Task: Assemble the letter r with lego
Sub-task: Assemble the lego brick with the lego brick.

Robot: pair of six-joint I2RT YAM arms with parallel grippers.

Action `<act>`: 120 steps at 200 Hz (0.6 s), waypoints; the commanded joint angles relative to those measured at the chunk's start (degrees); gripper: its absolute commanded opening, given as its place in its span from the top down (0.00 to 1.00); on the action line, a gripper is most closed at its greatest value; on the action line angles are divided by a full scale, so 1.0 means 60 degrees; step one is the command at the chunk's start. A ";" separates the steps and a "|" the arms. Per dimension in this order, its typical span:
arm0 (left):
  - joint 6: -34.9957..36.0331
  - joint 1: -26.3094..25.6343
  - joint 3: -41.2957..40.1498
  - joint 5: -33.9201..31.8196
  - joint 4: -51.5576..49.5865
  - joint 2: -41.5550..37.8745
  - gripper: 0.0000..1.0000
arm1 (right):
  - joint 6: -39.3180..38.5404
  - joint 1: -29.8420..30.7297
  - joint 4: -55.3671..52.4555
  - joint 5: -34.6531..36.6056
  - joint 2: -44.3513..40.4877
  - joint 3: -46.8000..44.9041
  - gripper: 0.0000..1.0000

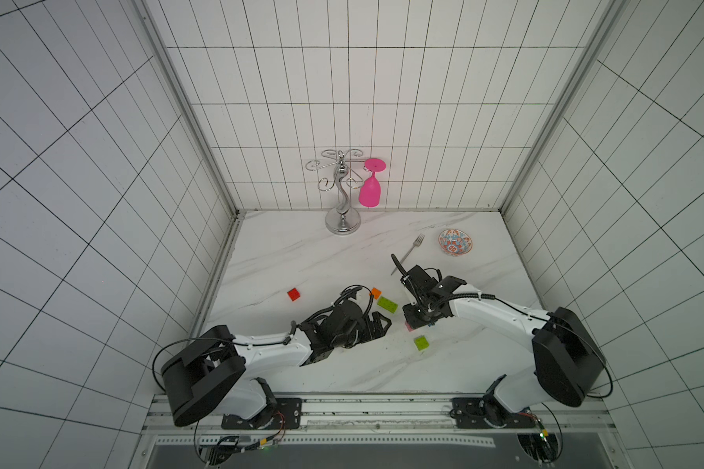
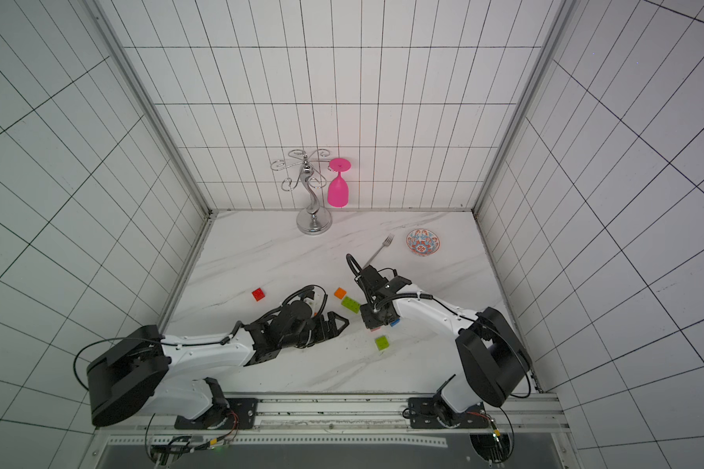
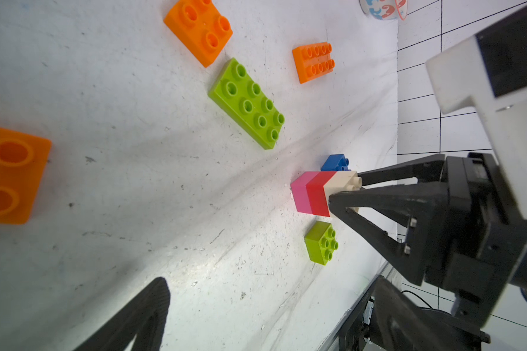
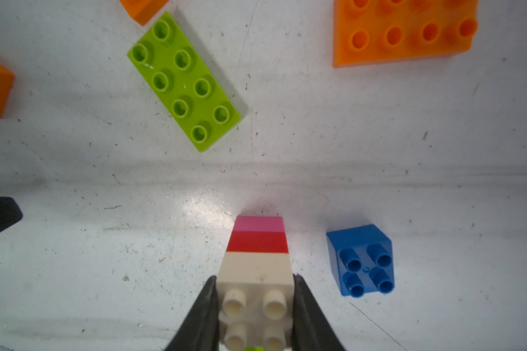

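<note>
— Left gripper (image 1: 383, 325)?
— Spread wide, holding nothing. The long green brick (image 1: 387, 304) lies near its tips.
— The stack (image 4: 257, 243)?
— Pink, red and cream, upright on the table (image 1: 301, 251). The right gripper (image 4: 255, 282) is clamped on the cream brick (image 4: 256, 267), a jaw on each side. A blue brick (image 4: 361, 261) sits just beside.

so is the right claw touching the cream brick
Touching: in the right wrist view the right claw has a finger pressed flat against each side of the cream brick.
</note>
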 commanded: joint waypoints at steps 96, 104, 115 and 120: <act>0.0178 0.0778 -0.0464 -0.0238 -0.0968 -0.1621 0.03 | 0.0516 0.0682 -0.1417 -0.0039 0.2637 -0.0384 1.00; 0.0228 0.0931 -0.0512 -0.0236 -0.1172 -0.1863 0.04 | 0.0616 0.0681 -0.1285 -0.0036 0.2689 -0.0496 1.00; 0.0291 0.1113 -0.0566 -0.0247 -0.1474 -0.2234 0.04 | 0.0688 0.0660 -0.1127 -0.0112 0.2750 -0.0593 1.00; 0.0314 0.1191 -0.0601 -0.0256 -0.1602 -0.2393 0.03 | 0.0689 0.0661 -0.1080 -0.0179 0.2772 -0.0609 1.00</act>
